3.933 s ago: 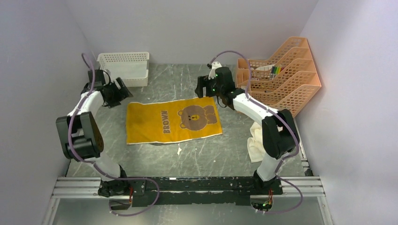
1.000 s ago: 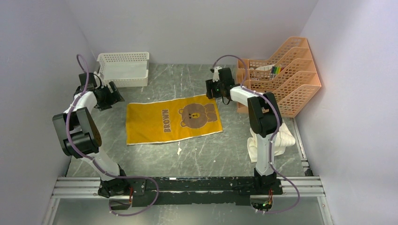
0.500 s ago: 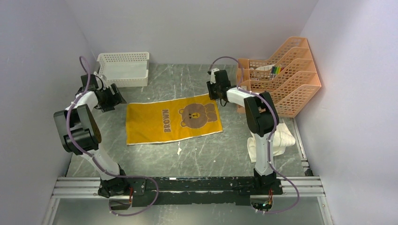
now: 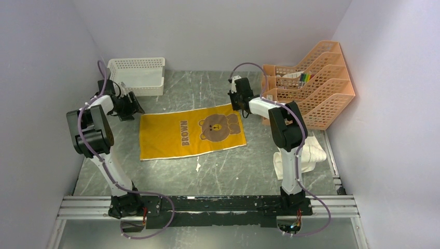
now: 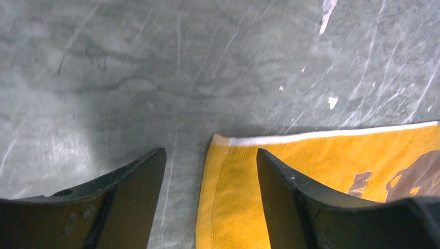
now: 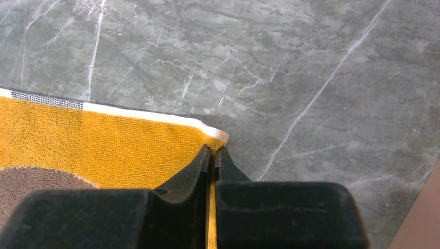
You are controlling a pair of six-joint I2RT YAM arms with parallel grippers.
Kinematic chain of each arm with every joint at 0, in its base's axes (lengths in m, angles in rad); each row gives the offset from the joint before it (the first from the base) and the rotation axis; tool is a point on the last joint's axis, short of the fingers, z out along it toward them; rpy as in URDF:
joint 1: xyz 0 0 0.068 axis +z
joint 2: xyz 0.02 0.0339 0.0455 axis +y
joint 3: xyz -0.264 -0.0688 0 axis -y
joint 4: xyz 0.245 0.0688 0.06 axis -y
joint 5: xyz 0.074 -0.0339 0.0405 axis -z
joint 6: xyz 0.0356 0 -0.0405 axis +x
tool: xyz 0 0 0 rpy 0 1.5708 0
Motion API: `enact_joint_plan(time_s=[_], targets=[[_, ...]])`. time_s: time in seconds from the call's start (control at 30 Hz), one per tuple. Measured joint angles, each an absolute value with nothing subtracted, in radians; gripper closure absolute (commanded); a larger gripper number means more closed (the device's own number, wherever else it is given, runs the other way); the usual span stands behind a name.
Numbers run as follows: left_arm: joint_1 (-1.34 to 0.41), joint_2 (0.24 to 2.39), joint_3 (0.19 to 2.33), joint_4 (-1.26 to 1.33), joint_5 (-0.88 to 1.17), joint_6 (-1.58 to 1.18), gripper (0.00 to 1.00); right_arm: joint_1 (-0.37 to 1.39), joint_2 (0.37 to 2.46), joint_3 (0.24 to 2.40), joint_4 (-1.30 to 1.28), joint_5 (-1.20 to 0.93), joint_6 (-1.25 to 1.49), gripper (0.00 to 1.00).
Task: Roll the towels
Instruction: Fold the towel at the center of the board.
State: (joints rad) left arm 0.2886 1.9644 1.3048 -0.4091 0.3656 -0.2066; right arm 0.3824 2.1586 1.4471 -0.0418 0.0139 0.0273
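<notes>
A mustard-yellow towel [image 4: 192,132] with a brown bear and the word BROWN lies flat in the middle of the table. My right gripper [image 6: 214,150] is shut on its far right corner, the yellow edge pinched between the fingers; in the top view that gripper [image 4: 239,108] sits at the same corner. My left gripper [image 5: 210,155] stands open straddling the towel's far left corner [image 5: 223,141], one finger on the bare table, the other over the cloth. A cream towel [image 4: 306,155] lies crumpled at the right, behind the right arm.
A white lattice basket [image 4: 136,75] stands at the back left, just beyond the left gripper [image 4: 132,106]. Peach-coloured file racks [image 4: 311,83] line the back right beside the right gripper. Walls close in left and right. A small white scrap [image 4: 198,167] lies in front of the yellow towel.
My right gripper has closed onto the yellow towel's far right corner. The left arm has come down, bringing its open gripper over the far left corner, its jaws slightly narrower.
</notes>
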Motion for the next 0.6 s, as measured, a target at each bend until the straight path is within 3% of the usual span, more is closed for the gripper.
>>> enact_joint_plan(time_s=[0.17,0.6], targets=[[0.273,2.023,1.375,-0.413,0.359,-0.212,0.38,0.381,2.156,1.446,-0.043,0.014,0.027,1.0],[0.2,2.02,1.377,-0.413,0.226,-0.188,0.36,0.36,2.13,1.428,-0.058,0.014,0.03,1.0]])
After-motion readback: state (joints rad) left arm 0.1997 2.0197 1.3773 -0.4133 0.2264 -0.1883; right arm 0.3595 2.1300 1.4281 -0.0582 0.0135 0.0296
